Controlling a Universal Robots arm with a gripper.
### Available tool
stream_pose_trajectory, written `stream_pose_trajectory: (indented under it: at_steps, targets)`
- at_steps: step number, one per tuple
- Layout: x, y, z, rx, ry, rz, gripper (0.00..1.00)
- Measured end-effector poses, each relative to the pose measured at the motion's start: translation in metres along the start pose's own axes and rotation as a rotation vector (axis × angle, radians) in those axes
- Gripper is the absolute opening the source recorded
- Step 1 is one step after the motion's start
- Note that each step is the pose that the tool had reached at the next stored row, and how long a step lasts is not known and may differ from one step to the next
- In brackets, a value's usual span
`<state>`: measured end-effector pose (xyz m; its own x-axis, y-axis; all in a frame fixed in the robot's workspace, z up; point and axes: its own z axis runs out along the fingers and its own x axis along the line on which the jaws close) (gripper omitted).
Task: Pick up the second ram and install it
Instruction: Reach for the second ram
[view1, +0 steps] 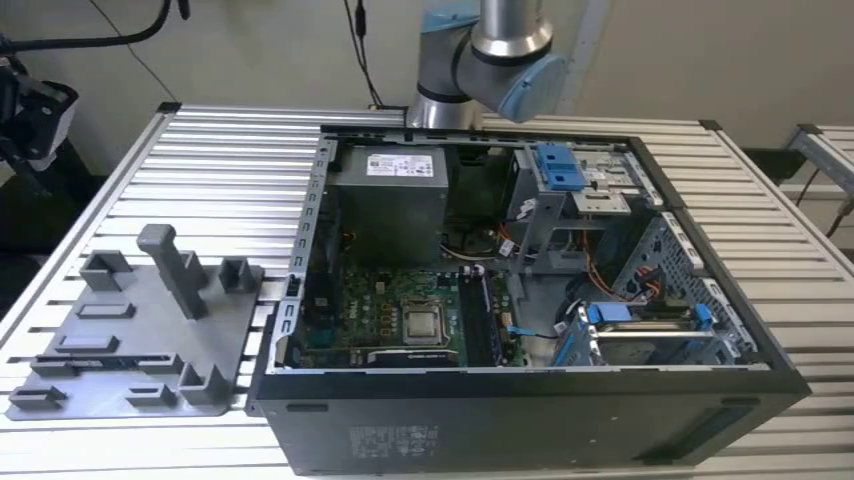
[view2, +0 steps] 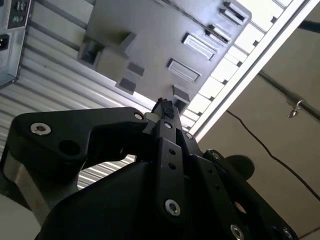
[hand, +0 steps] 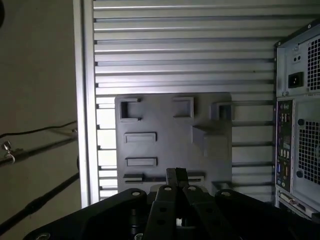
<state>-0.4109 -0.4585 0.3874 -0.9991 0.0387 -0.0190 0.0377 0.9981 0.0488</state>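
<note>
Dark strip on the grey plate, is that the second ram (view1: 104, 358)?

Yes, as far as I can tell. It sits on edge in a long slot of the holder plate (view1: 147, 330), at the end farthest from the arm's base. In the first wrist view the same stick (hand: 147, 177) runs along one edge of the plate, just beyond the fingertips.

Is the gripper (hand: 176, 175) holding it?

No. The two black fingertips (hand: 171, 176) are pressed together with nothing visible between them, and they hang well above the plate, apart from the stick. The second wrist view shows the gripper (view2: 166, 107) the same way, tips meeting in a point over the plate's edge.

How does the arm (view1: 487, 70) stand?

In the exterior view, its silver tube and grey-blue joint rise behind the open computer case (view1: 534, 420). Both wrist views look down onto the plate, so the wrist is held over it, pointing down.

And around the plate?

It lies flat on the slatted metal table (view1: 227, 160), to the exterior view's left of the case and just beside it. A tall upright post (view1: 174, 270) stands near the plate's middle. In the first wrist view the case's rear panel (hand: 300, 150) borders the plate.
</note>
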Motion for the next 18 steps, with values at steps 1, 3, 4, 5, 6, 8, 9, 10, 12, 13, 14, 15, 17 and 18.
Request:
stream_pose_trajectory:
  at_steps: [1,3,4,5,6,8,9,10,12,13,14,15,17,18]
  targets:
    - [0.0002,-0.0021,0.0000,0.0000,0.0001,0.000,0.11]
    - [0.0003,-0.0070,-0.0001,0.0000,0.0000,0.000,0.11]
    - [0.0003,-0.0097,-0.0001,0.0000,0.0000,0.000,0.11]
    - [0.0001,-0.0127,-0.0002,0.0000,0.0001,0.000,0.11]
    - [0.0000,-0.0155,-0.0002,0.0000,0.0000,0.000,0.11]
    - [-0.0001,-0.0210,-0.0003,0.0000,0.0000,0.000,0.11]
    - [-0.0002,-0.0241,-0.0004,0.0001,0.0001,0.000,0.11]
    - [-0.0003,-0.0268,-0.0004,0.0000,0.0000,0.000,0.11]
    - [-0.0004,-0.0319,-0.0005,0.0000,0.0001,0.000,0.11]
    - [-0.0005,-0.0345,-0.0005,0.0000,0.0000,0.000,0.11]
    - [-0.0005,-0.0369,-0.0005,0.0000,0.0000,0.000,0.11]
    - [-0.0005,-0.0393,-0.0005,0.0000,0.0000,0.000,0.11]
    - [-0.0004,-0.0420,-0.0006,0.0000,0.0001,0.000,0.11]
    - [-0.0003,-0.0421,-0.0006,0.0001,0.0001,0.000,0.11]
